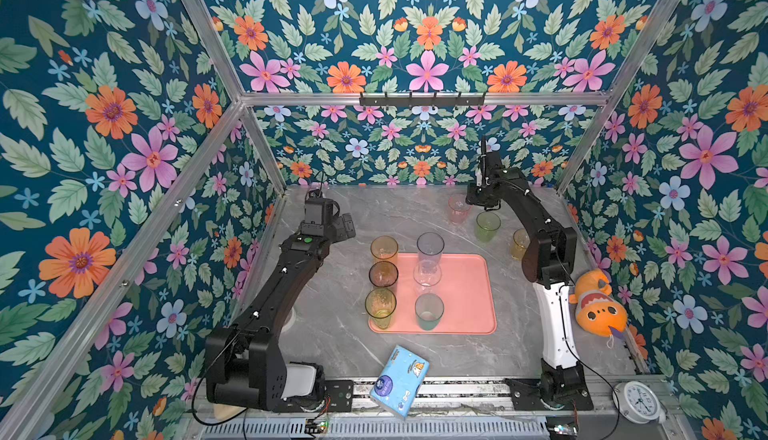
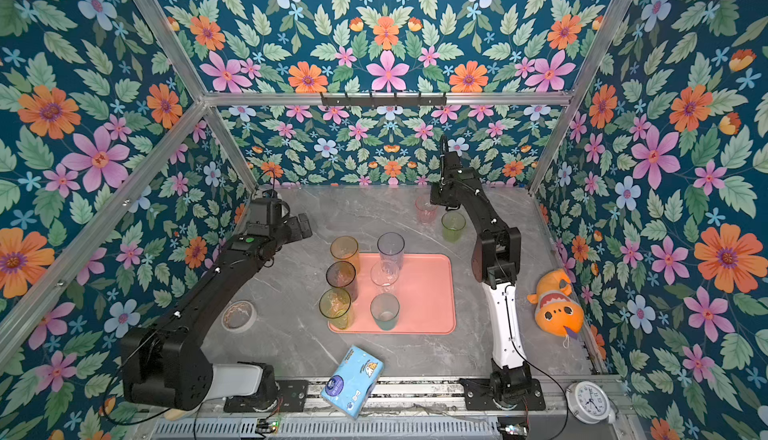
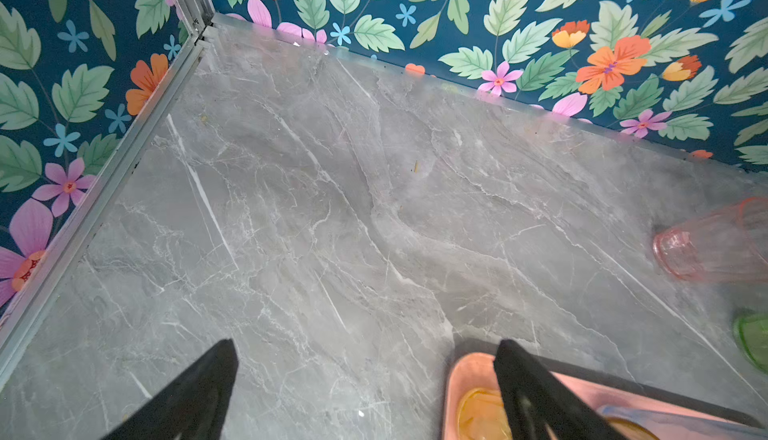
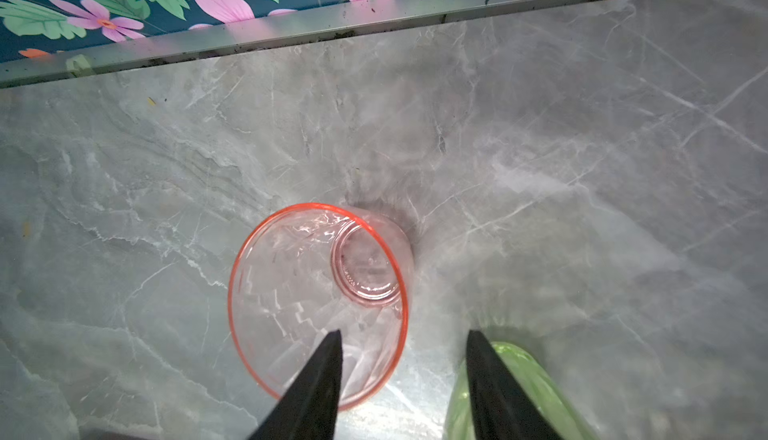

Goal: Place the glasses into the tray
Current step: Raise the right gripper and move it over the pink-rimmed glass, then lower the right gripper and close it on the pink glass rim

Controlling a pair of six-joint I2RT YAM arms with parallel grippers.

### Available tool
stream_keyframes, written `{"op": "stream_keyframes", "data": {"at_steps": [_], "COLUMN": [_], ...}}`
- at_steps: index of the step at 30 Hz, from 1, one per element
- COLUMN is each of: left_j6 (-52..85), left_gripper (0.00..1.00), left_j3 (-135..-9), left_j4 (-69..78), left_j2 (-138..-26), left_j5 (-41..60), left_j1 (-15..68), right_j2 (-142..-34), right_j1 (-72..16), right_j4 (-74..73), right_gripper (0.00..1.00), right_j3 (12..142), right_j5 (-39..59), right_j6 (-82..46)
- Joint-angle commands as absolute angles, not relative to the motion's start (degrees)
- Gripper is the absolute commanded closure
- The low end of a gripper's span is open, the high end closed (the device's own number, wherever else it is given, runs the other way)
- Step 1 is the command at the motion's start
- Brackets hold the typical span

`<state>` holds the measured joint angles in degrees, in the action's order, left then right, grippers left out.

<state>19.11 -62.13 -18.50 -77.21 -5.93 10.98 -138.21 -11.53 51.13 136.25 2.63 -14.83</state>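
All round me stand walls (image 1: 428, 42) papered dark teal, thick with green leaves and pink, orange and pale blue flowers. Silver metal bars (image 1: 291, 98) frame the corners and cross the far wall, where a black rail of hooks (image 1: 422, 101) hangs. My bench (image 1: 332, 346) is grey and marble-patterned with white veins, evenly lit, with a metal lip (image 4: 374, 18) along its far edge.

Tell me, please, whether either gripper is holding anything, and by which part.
Nothing is gripped. The right gripper straddles the rim of the pink glass, one finger inside, jaws not closed on the wall; the left gripper is open and empty.
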Motion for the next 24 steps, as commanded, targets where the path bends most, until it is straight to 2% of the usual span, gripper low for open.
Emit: {"op": "stream_keyframes", "data": {"at_steps": [1,10,16,24], "left_j6": [18.19,18.19,18.06,17.96], "left_gripper": [0.01,0.01,0.01,0.01], "left_j3": [-62.52,-62.77,-62.83,-63.15], "left_j4": [-18.84,-19.12,-19.46,-19.54], "left_j2": [-77.26,-77.43,-77.34,-77.26], "left_j5": [-5.91,-5.68,-5.87,-6.15], "left_j1": [10.9,10.83,10.9,10.9], "right_j2": [-139.12,-143.11,-143.25,-143.61], "right_j1": [-11.65,-11.6,-11.6,-11.6], "right_j4": [52.28,54.67,53.94,53.58], "right_gripper": [0.51,0.58,0.66,0.7], "right_j3": [137.45,142.77,143.0,143.34], "right_j5": [2.81,3.7,4.22,4.29], "right_j6": [-13.98,-13.33,-12.71,-12.13]}}
